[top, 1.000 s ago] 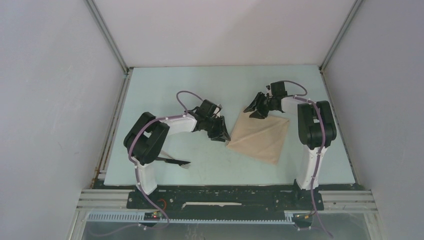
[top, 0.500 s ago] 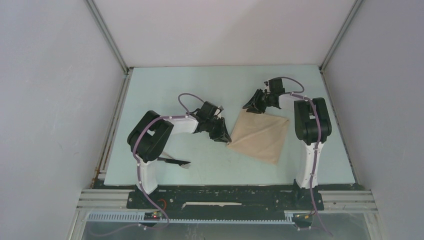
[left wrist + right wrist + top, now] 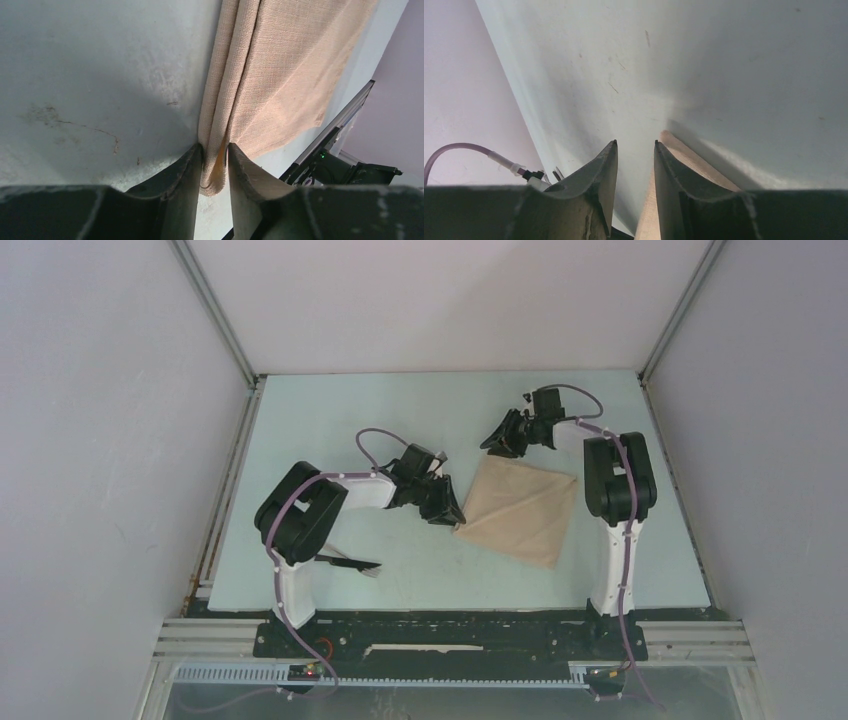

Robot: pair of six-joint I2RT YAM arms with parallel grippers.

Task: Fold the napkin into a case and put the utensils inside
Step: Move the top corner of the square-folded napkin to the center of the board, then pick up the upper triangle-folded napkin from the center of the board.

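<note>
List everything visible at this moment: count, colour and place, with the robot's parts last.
napkin: one, tan, folded, centre-right of the table.
utensils: count unclear, black and silvery, near-left of the table, partly hidden by the left arm.
table: one, pale blue-green, under everything.
enclosure walls: three, pale grey, on the left, right and far sides.
left arm: one, black and white, reaching to the napkin.
right arm: one, black and white, right of the napkin.
left gripper: one, black, straddling the napkin's left corner; grip unclear.
right gripper: one, black, open and empty, just beyond the napkin's far corner.
</note>
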